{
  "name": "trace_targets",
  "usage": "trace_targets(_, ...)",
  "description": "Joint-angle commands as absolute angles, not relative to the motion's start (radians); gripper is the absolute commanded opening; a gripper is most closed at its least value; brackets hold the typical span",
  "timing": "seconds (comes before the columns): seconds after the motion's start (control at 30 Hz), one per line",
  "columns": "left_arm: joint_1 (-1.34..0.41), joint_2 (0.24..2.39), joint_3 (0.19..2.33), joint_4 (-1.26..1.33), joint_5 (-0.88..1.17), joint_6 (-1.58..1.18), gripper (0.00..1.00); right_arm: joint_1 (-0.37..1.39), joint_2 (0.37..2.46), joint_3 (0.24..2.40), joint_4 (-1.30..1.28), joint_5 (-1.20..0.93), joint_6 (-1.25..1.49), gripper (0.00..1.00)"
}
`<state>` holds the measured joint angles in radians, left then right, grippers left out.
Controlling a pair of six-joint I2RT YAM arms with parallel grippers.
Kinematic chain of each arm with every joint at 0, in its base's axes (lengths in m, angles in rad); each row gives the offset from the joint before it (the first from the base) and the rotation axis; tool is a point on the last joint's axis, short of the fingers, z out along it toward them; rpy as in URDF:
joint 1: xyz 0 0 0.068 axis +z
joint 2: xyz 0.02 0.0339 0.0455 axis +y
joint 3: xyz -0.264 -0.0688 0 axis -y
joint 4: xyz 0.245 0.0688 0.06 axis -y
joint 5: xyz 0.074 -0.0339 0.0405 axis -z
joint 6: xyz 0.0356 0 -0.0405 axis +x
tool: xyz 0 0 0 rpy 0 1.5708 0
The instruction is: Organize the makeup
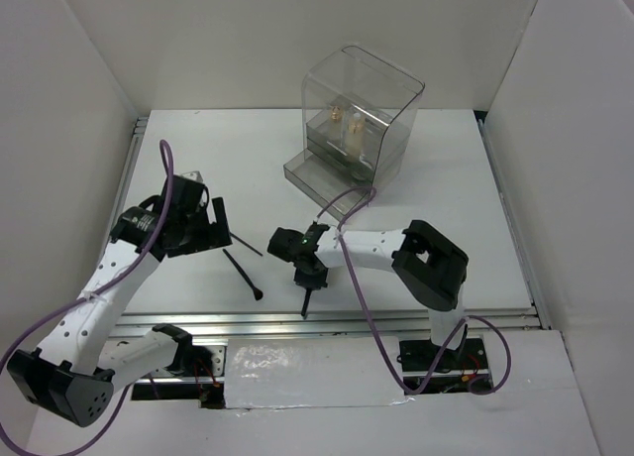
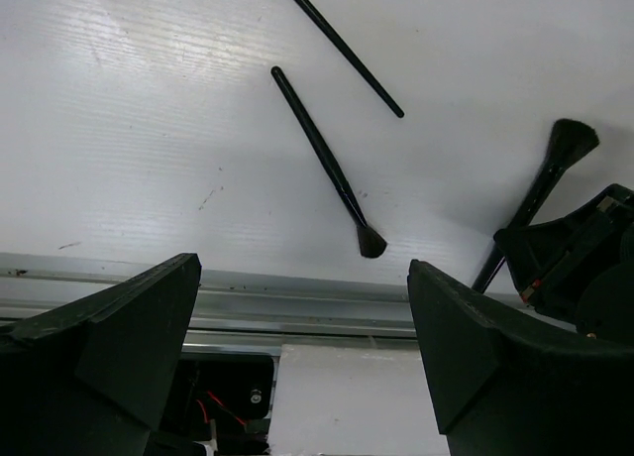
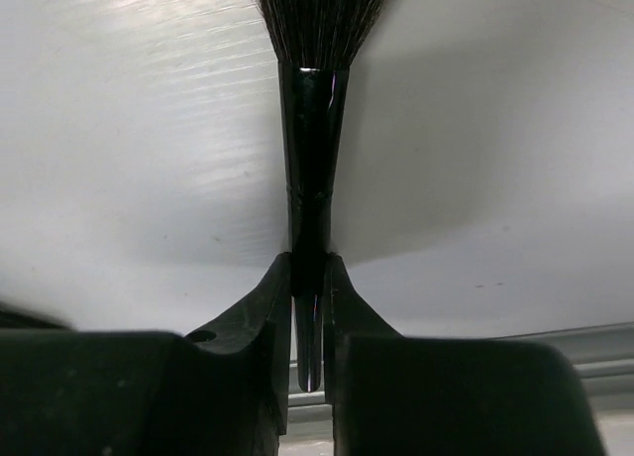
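Note:
My right gripper (image 1: 309,275) is shut on a black brush (image 1: 306,302), which hangs with its tip toward the near rail. In the right wrist view the fingers (image 3: 272,307) pinch the handle (image 3: 310,203) and the bristles (image 3: 319,15) touch the white table. Two more thin black brushes lie between the arms, one (image 1: 244,276) nearer and one (image 1: 247,244) farther. Both show in the left wrist view (image 2: 319,159) (image 2: 342,48). My left gripper (image 1: 220,225) is open and empty, left of them. Small gold and cream items (image 1: 347,124) stand inside the clear box. No dark jars show.
The clear acrylic box (image 1: 388,99) stands at the back centre of the table. A metal rail (image 1: 327,322) runs along the near edge, also seen in the left wrist view (image 2: 297,307). White walls close in the left, right and back sides.

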<state>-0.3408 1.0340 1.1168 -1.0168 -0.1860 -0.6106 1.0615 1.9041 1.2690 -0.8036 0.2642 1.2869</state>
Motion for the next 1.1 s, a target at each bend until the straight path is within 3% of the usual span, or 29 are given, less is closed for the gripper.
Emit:
trace_targets(0.0,-0.336,1.023,1.117,-0.996,-0.199,-0.655,0.99,1.095,1.864,1.323,-0.736,0.31,1.172,0.0)
trace_targets(0.1,-0.336,1.028,1.158,-0.989,-0.232,-0.709,1.0,1.091,1.778,1.356,-0.628,0.298,0.898,0.0)
trace_targets(0.13,-0.334,1.032,1.175,-0.992,-0.232,-0.724,0.99,1.08,1.757,1.361,-0.576,0.246,0.686,0.0)
trace_targets(0.23,-0.331,1.063,1.227,-0.974,-0.194,-0.775,0.99,1.0,1.707,1.428,-0.468,-0.079,0.315,0.0)
trace_targets(0.3,-0.33,1.097,1.258,-0.956,-0.18,-0.811,0.99,0.919,1.738,1.586,-0.561,-0.366,0.125,0.0)
trace_targets(0.33,-0.327,1.109,1.268,-0.951,-0.167,-0.824,0.99,0.893,1.767,1.661,-0.628,-0.411,-0.047,0.0)
trace_targets(0.43,-0.321,1.164,1.299,-0.936,-0.14,-0.867,0.99,0.818,1.971,2.068,-0.932,-0.243,-0.257,0.0)
trace_targets(0.53,-0.301,1.218,1.316,-0.913,-0.092,-0.893,0.99,0.68,1.979,2.1,-0.875,-0.27,-0.313,0.0)
trace_targets(0.7,-0.298,1.246,1.293,-0.878,-0.086,-0.897,0.99,0.637,2.091,2.203,-0.844,-0.012,-0.387,0.0)
trace_targets(1.0,-0.288,1.197,1.269,-0.913,-0.143,-0.819,0.99,0.58,2.043,1.935,-0.657,0.149,-0.446,0.0)
trace_targets(1.07,-0.273,1.186,1.24,-0.914,-0.137,-0.818,0.99,0.581,2.04,1.883,-0.615,0.196,-0.442,0.05)
